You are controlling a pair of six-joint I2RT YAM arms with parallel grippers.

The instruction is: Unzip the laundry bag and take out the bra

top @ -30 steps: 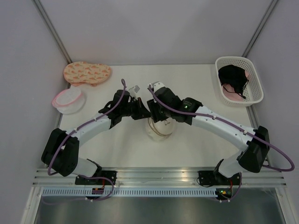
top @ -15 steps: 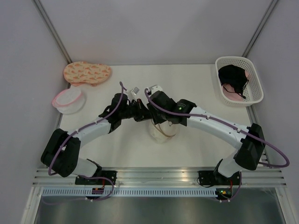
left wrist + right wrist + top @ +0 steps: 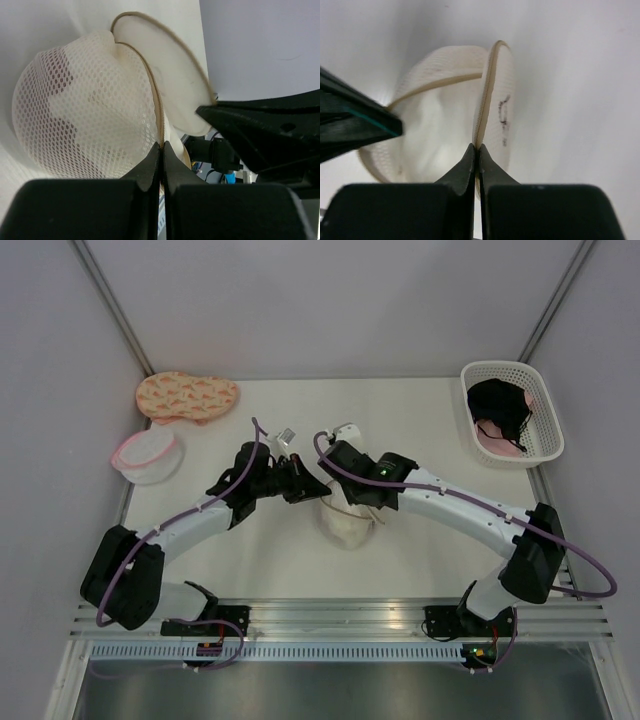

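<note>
While your left gripper (image 3: 161,150) and right gripper (image 3: 476,150) clamp its rims, the round cream mesh laundry bag (image 3: 348,528) gapes centre-frame; bra not yet out.

The cream mesh laundry bag (image 3: 346,529) is held up over the table (image 3: 420,420), halves gaping along its brown zip.

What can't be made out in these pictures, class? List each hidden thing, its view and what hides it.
1. The bra: seen in no view; the laundry bag mesh, and glare in the right wrist view, hide the inside.
2. The zip pull: not visible; the shut left gripper and right gripper each cover the stretch of rim they pinch.
3. The bag in the top view: upper part under both grippers.
4. The basket contents: top view, too small to identify.
</note>
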